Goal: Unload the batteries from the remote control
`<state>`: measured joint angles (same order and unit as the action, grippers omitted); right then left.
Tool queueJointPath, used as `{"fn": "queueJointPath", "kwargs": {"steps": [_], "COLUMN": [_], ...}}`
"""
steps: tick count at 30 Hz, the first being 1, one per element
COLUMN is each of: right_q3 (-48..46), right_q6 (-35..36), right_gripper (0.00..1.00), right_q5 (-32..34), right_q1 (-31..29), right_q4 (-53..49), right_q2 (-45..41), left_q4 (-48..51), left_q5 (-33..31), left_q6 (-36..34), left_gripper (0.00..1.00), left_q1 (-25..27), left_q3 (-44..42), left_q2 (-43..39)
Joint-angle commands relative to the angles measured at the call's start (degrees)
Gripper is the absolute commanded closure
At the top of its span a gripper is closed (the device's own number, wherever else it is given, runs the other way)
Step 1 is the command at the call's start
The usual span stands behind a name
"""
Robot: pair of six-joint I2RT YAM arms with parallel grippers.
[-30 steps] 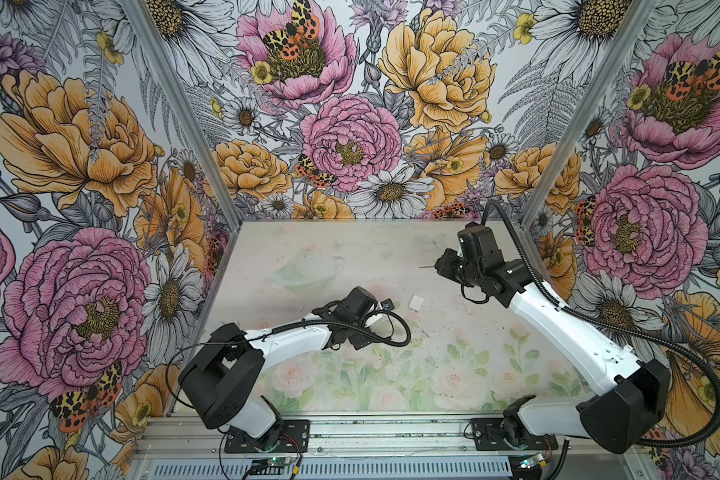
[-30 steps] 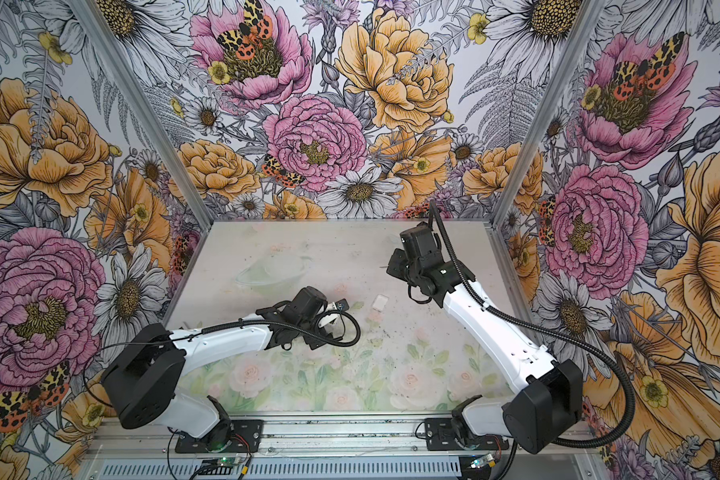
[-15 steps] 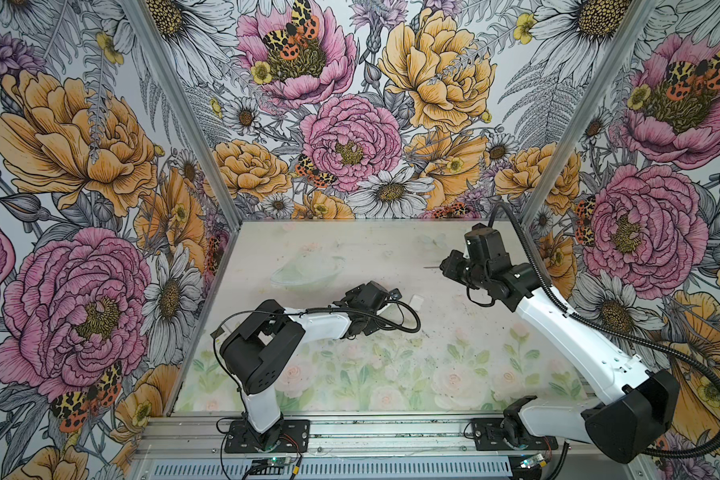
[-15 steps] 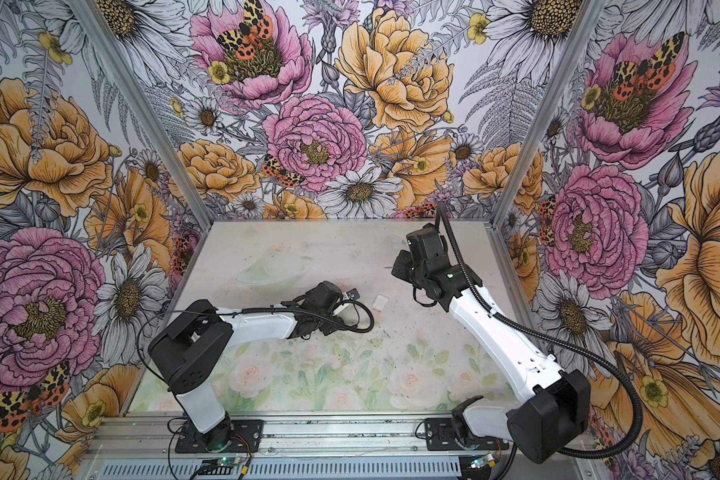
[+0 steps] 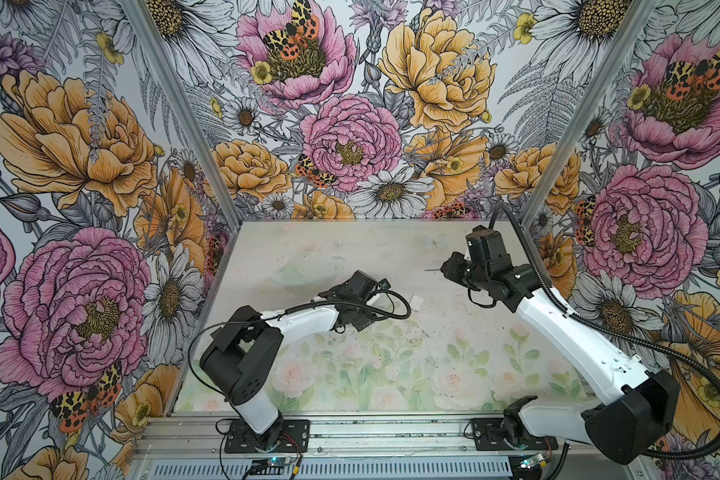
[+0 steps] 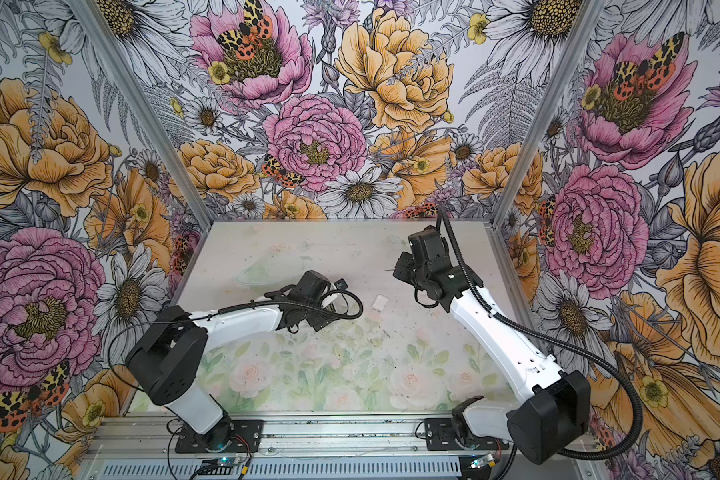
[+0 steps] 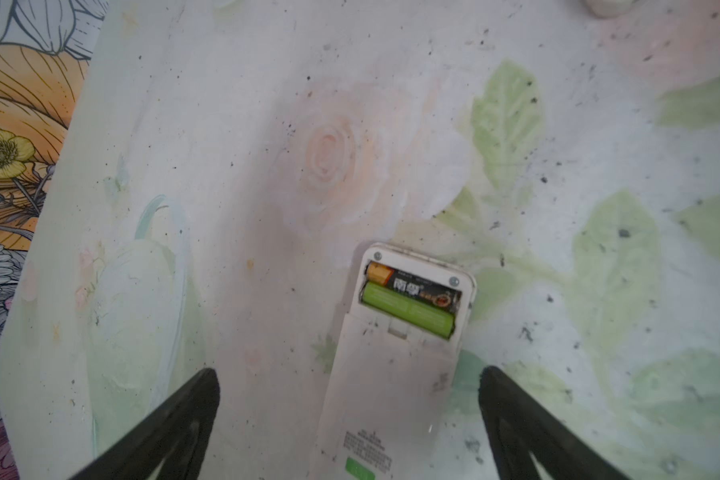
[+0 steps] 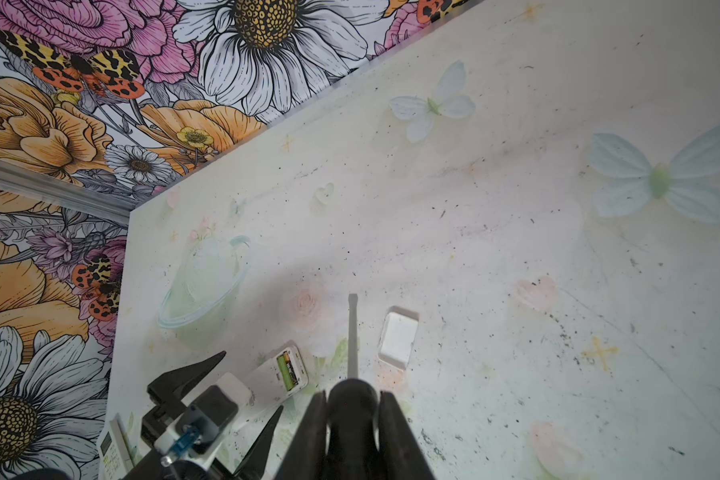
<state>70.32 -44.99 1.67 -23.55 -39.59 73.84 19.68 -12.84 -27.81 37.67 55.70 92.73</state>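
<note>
LEFT WRIST VIEW
- remote control [image 7: 391, 374]: white, lying back-up on the table [image 7: 225, 166]. The lid is off and the battery bay at its far end is exposed.
- batteries, in the bay: two, side by side and touching. One is a black battery [image 7: 422, 286] with a gold end, the other a lime green battery [image 7: 408, 311]. Both are fully seated; neither is unloaded yet.
- left gripper [image 7: 348, 374]: released. Its fingers are spread wide on either side of the remote's body and touch neither edge. Likely purpose: to straddle the remote, ready to steady it while a cell is levered out.

RIGHT WRIST VIEW
- right gripper [image 8: 352, 399]: clenched on the black handle of the screwdriver [image 8: 353, 336]. The thin flat-tipped shaft projects forward. Likely purpose: a prying tool, since the cells sit too snugly in the bay for broad fingers.
- battery cover [image 8: 398, 338]: a small white plate flat on the table, just beside the line of the shaft and apart from the remote. It appears to have been set aside to leave the bay open.
- pale green shape: printed on the table near the remote, toward the wall corner.

TOP VIEWS
- In both top views the left gripper sits low over the remote and hides most of it.
- The right gripper is raised and well apart from it, with the screwdriver tip aimed toward the middle of the table.
- The cover lies between the two grippers.
- The printed shape lies just beyond the left wrist.
</note>
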Motion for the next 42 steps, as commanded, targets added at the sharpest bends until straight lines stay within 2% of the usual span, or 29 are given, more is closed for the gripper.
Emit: {"fn": "queueJointPath", "kwargs": {"steps": [1, 6, 12, 24, 29, 37, 40, 42], "right_q3": [1.1, 2.0, 2.7, 2.5, 2.4, 2.9, 3.1, 3.2], "right_q6": [1.2, 1.5, 1.6, 1.6, 1.7, 2.1, 2.2, 2.2], "right_gripper": [1.00, 1.00, 1.00, 1.00, 1.00, 1.00, 1.00, 1.00], "right_q5": [-0.9, -1.8, -2.6, -4.6, -4.9, -5.5, -5.7, -5.8], "right_q1": [0.3, 0.3, 0.3, 0.2, 0.1, 0.1, 0.2, 0.1], "right_q4": [1.2, 1.5, 1.7, 2.2, 2.3, 2.5, 2.6, 2.7], "right_q2": [0.1, 1.3, 1.8, 2.6, 3.2, 4.0, 4.5, 4.7], "left_q4": [9.2, 14.3, 18.3, 19.0, 18.7, 18.7, 18.6, 18.6], "left_q5": [10.5, 15.1, 17.4, 15.7, 16.9, 19.2, 19.8, 20.0], "left_q6": [0.4, -1.4, -2.9, -3.1, -3.1, -3.0, -2.8, -2.3], "left_gripper": [0.01, 0.01, 0.01, 0.04, 0.12, 0.19, 0.26, 0.36], "left_q1": [-3.8, -8.7, -13.1, -15.1, -14.2, -13.9, -13.7, -13.4], "left_q3": [-0.7, 0.0, 1.6, 4.9, 5.6, 5.0, 5.2, 5.2], "left_q2": [-2.8, -2.7, -0.5, 5.1, 7.1, 7.9, 8.8, 9.2]}}
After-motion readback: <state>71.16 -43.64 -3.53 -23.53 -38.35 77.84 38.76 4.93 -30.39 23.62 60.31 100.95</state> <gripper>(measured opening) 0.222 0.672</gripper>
